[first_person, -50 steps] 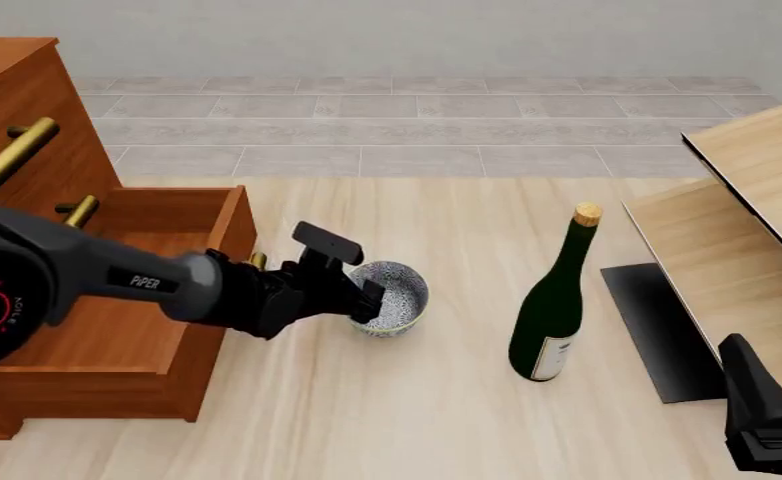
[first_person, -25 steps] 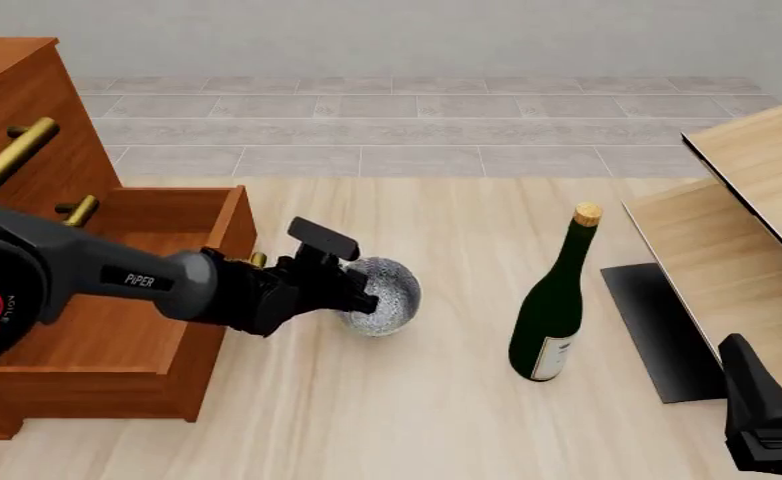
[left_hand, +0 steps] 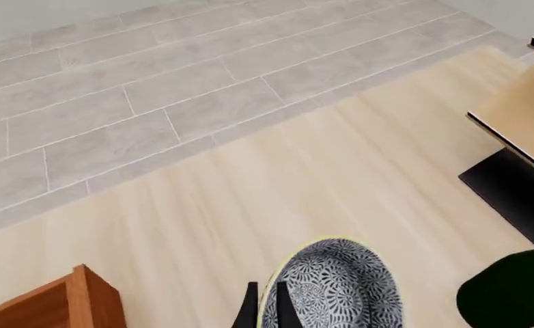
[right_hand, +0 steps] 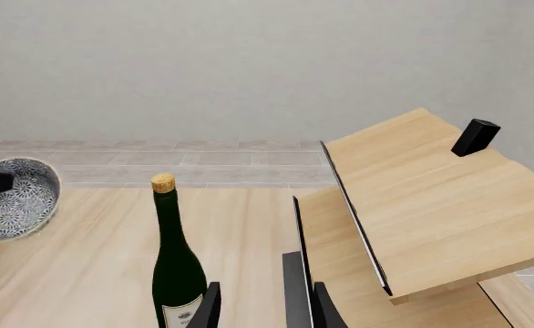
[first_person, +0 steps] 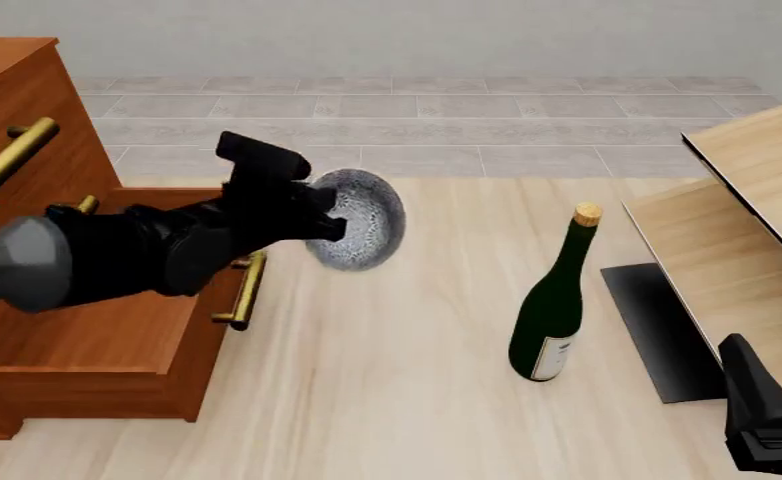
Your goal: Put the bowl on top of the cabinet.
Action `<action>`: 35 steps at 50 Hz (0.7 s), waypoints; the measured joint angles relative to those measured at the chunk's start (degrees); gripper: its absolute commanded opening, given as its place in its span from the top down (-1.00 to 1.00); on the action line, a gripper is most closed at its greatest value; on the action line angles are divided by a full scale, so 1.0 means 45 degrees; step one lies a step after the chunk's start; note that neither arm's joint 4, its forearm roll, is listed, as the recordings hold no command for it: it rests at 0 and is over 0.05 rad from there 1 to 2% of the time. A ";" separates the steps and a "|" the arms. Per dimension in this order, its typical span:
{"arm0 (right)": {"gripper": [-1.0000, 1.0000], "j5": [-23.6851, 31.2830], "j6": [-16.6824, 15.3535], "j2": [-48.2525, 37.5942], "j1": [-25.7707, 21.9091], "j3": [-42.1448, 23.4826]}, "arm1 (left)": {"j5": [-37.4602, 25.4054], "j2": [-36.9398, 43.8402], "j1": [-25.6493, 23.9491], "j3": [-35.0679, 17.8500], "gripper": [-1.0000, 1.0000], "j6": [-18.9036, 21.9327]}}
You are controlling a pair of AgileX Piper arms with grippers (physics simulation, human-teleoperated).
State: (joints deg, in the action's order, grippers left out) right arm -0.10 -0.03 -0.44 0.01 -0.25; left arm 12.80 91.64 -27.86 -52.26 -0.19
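While I am watching the three views, I am noting these things:

Left tool: the left tool (first_person: 322, 213) is holding the bowl (first_person: 354, 219) by its rim, one finger inside and one outside, as the left wrist view is showing.

Bowl: it is hanging in the air, clear of the worktop (first_person: 405, 400), and it is tipped on its side, so its speckled inside is facing to the right in the front view. It is out over the worktop, to the right of the pulled-out drawer, not on top of the cabinet.

Cabinet: it is standing at the left of the front view. One lower drawer (first_person: 164, 300) is standing pulled out, and its brass handle (first_person: 243, 291) is showing below the left arm.

Wine bottle: the dark green wine bottle (first_person: 553, 300) is standing upright on the worktop, well apart from the bowl, to its right.

Pale furniture: the light-wood piece with black edges (first_person: 751, 200) is occupying the right side.

Right tool: the right tool (right_hand: 253, 307) is resting low at the right, near the bottle and touching nothing; its fingers are standing a little apart, holding nothing.
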 measured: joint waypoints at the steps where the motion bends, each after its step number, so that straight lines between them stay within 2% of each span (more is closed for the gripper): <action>1: -1.00 0.0000 0.0000 0.0000 0.0000 0.0000 | -0.0054 -0.0292 0.0023 0.0060 1.00 -0.0037; 19: -1.00 0.0000 0.0000 0.0000 0.0000 0.0000 | -0.1511 -0.5267 0.0831 0.0885 1.00 -0.0675; 27: -1.00 0.0000 0.0000 0.0000 0.0001 0.0000 | -0.2317 -0.6996 0.1743 0.0703 1.00 -0.0560; 35: -1.00 0.0000 0.0000 0.0000 0.0000 0.0000 | -0.3497 -0.8340 0.2546 0.0019 1.00 -0.0855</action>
State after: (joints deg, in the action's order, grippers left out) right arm -0.10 -0.03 -0.44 0.02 -0.25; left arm -2.94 54.11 -16.40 -52.17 -4.04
